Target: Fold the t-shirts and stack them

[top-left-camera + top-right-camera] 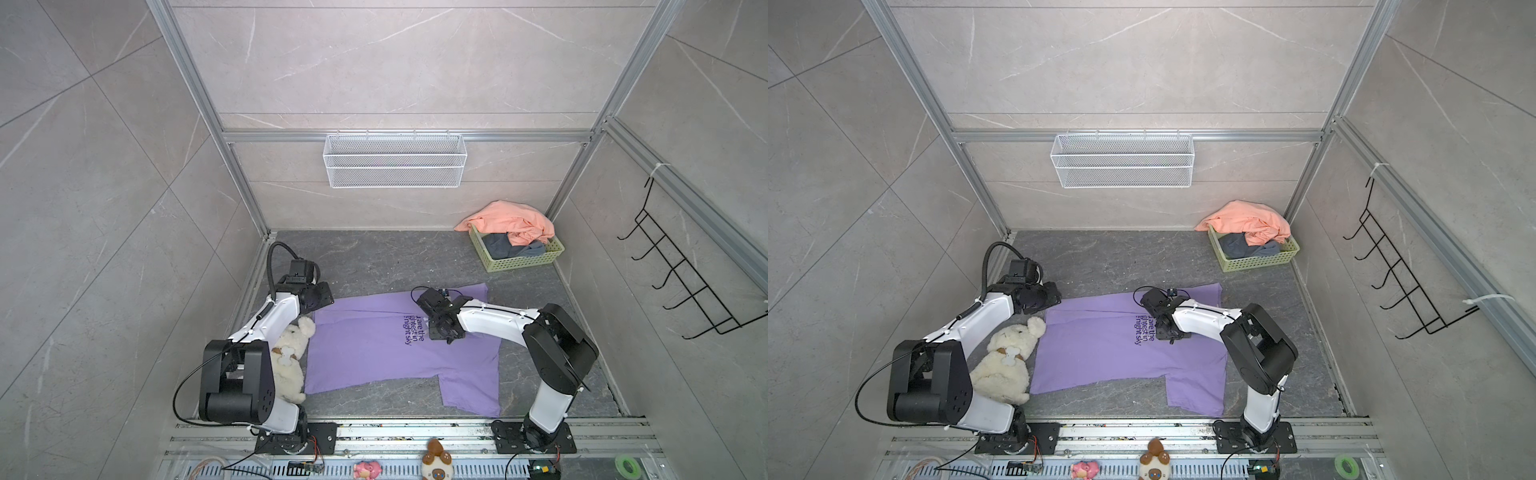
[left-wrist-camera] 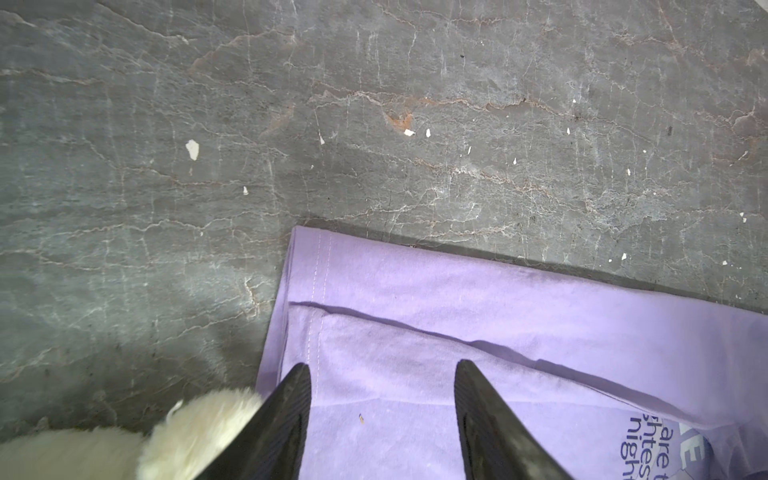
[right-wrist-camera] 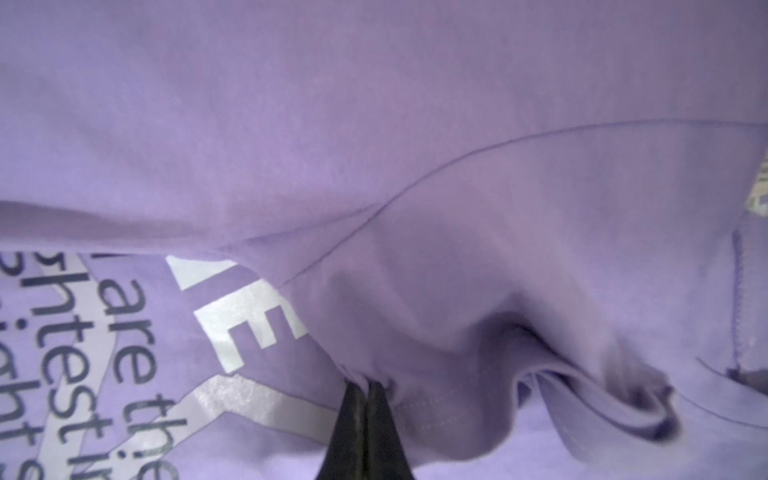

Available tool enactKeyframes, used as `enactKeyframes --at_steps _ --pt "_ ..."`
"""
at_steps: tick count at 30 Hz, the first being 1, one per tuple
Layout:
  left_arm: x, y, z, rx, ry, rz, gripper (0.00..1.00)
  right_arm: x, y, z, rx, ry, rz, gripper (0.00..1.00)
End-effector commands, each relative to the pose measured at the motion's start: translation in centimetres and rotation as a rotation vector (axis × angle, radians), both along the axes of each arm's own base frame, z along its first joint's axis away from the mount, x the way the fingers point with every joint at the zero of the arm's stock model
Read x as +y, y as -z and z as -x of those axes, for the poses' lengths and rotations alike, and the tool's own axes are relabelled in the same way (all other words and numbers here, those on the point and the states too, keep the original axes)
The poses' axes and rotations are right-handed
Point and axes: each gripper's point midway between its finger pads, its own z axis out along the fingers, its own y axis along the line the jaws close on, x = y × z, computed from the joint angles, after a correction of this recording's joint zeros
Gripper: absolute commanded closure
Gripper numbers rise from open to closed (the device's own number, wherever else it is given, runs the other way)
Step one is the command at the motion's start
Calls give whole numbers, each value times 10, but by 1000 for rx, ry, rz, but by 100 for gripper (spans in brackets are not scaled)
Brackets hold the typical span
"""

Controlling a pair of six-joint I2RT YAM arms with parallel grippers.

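Lilac t-shirt lies spread on the dark tabletop in the middle of the scene, hem to the left and its near sleeve pointing toward the near edge on the right. Along the far side I can see a long crease where the cloth is doubled over, and a flap of cloth covers part of the dark lettering on the chest.

My right gripper is down on the shirt just right of that lettering. In the right wrist view its fingers are pressed together with a bunched pinch of lilac cloth caught at the tips.

My left gripper hangs over the far left corner of the shirt, above the hem stitching. Its jaws stand apart with nothing between them; I cannot tell whether the tips touch the cloth.

A cream plush dog lies along the shirt's left edge, touching it, with one ear just beside a left finger.

In the far right corner sits a green basket. The slate-grey t-shirt is crumpled inside it, and the salmon-orange t-shirt is heaped over it, spilling across the far rim.
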Motion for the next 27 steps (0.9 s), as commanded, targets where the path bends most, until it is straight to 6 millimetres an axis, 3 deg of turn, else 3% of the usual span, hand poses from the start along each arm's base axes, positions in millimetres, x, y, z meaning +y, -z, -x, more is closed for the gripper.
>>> enactKeyframes --at_steps 1,7,13,20,21,24,27 --pt "4 -9 3 -26 -4 -20 42 4 -21 -5 -26 -38 1 100" --pt "4 -9 5 -31 -16 -12 42 15 -25 -2 14 -17 -56 100" --pt "5 -9 9 -35 -28 -15 42 42 -25 -2 47 29 -191 100" --pt "7 -6 12 -28 -52 -6 42 52 -16 6 99 54 -198 98" --pt "6 -5 13 -24 -51 -5 42 53 -17 6 101 56 -202 95" --pt "6 -4 13 -24 -56 2 42 46 -18 6 92 86 -171 67" --pt "5 -3 13 -22 -56 7 42 31 -23 6 68 112 -118 60"
